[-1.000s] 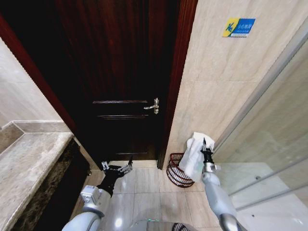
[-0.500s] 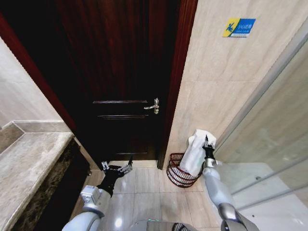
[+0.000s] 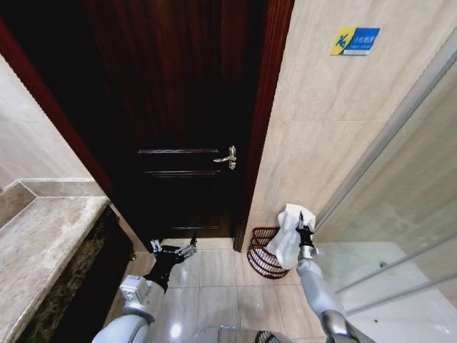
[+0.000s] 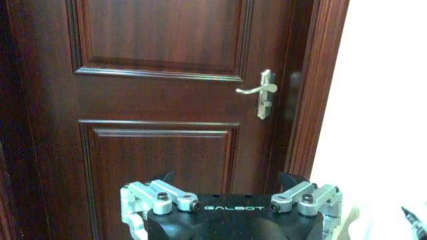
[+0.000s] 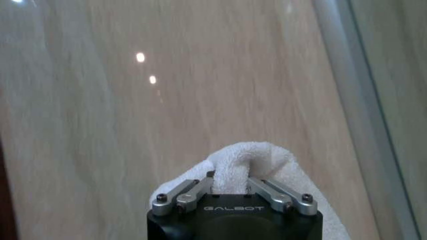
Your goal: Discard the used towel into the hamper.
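Right gripper point(image 3: 303, 226) jaws pinching white towel point(image 3: 287, 234), cloth hanging over hamper point(image 3: 263, 252) sitting on floor by tiled wall. Left gripper point(image 3: 173, 249) jaws spreading apart, idling low facing dark wooden door point(image 3: 178, 114).

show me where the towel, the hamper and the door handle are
towel point(image 3: 285, 239), head view, on the middle of the hanging white cloth.
hamper point(image 3: 260, 261), head view, on its front wire wall.
door handle point(image 4: 261, 90), left wrist view, on the silver lever near its plate.
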Tool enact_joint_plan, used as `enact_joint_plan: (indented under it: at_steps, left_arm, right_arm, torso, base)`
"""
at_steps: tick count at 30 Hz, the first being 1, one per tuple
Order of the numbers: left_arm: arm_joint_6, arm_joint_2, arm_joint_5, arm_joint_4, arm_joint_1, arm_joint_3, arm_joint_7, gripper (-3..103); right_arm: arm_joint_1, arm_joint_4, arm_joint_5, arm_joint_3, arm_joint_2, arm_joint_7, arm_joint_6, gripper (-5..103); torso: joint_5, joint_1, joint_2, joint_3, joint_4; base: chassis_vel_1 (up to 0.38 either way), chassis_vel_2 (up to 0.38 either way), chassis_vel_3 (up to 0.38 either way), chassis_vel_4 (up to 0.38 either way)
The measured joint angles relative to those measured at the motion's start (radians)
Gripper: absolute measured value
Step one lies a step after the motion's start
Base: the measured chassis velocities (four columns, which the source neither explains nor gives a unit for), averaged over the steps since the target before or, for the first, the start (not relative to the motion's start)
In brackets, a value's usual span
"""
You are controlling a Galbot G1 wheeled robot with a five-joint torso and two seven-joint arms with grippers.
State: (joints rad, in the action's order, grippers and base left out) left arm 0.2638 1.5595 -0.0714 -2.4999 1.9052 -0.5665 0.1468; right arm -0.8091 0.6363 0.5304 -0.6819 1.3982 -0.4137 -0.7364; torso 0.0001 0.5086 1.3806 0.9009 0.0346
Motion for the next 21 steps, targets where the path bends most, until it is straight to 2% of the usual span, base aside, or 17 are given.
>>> enact_joint_plan:
  at_steps: [6,7,11,13,15,17,19,20,21]
  left_arm:
    - [0.000,0.000,0.000,0.000,0.000,0.000,0.000,100]
    - [0.000,0.000,0.000,0.000,0.000,0.000,0.000,100]
    - [0.000,0.000,0.000,0.000,0.000,0.000,0.000,100]
    - [0.000,0.000,0.000,0.000,0.000,0.000,0.000,100]
    - [0.000,0.000,0.000,0.000,0.000,0.000,0.000,100]
    - [0.000,0.000,0.000,0.000,0.000,0.000,0.000,100]
    - [0.000,0.000,0.000,0.000,0.000,0.000,0.000,100]
    - [0.000,0.000,0.000,0.000,0.000,0.000,0.000,100]
    - [0.000,0.000,0.000,0.000,0.000,0.000,0.000,100]
  right_arm:
    - [-0.018,0.021,-0.033,0.003,0.028,0.061,0.125,9]
    - [-0.018,0.021,-0.033,0.003,0.028,0.061,0.125,9]
    - [-0.017,0.019,-0.037,0.005,0.030,0.087,0.230,9]
    - [-0.017,0.020,-0.037,0.006,0.029,0.089,0.254,9]
    - [-0.019,0.019,-0.038,0.007,0.026,0.089,0.312,9]
    - [-0.020,0.013,-0.050,0.008,0.013,0.095,0.400,9]
    - [-0.021,0.014,-0.051,0.008,0.011,0.096,0.413,9]
    - [-0.025,0.021,-0.062,0.008,0.000,0.099,0.476,9]
    - [-0.026,0.025,-0.069,0.009,-0.005,0.099,0.510,9]
  torso:
    - [-0.0002,0.000,0.000,0.000,0.0001]
    - [-0.0002,0.000,0.000,0.000,0.0001]
    - [-0.0002,0.000,0.000,0.000,0.0000]
    - [-0.0002,0.000,0.000,0.000,0.0000]
    - [-0.0001,0.000,0.000,0.000,0.0001]
    - [-0.0002,0.000,0.000,0.000,0.0000]
    - [-0.0002,0.000,0.000,0.000,-0.0001]
    - [-0.0001,0.000,0.000,0.000,-0.0001]
    - [-0.0002,0.000,0.000,0.000,-0.0002]
  base:
    - [0.000,0.000,0.000,0.000]
    - [0.000,0.000,0.000,0.000]
    - [0.000,0.000,0.000,0.000]
    - [0.000,0.000,0.000,0.000]
    - [0.000,0.000,0.000,0.000]
    - [0.000,0.000,0.000,0.000]
    - [0.000,0.000,0.000,0.000]
    - [0.000,0.000,0.000,0.000]
    - [0.000,0.000,0.000,0.000]
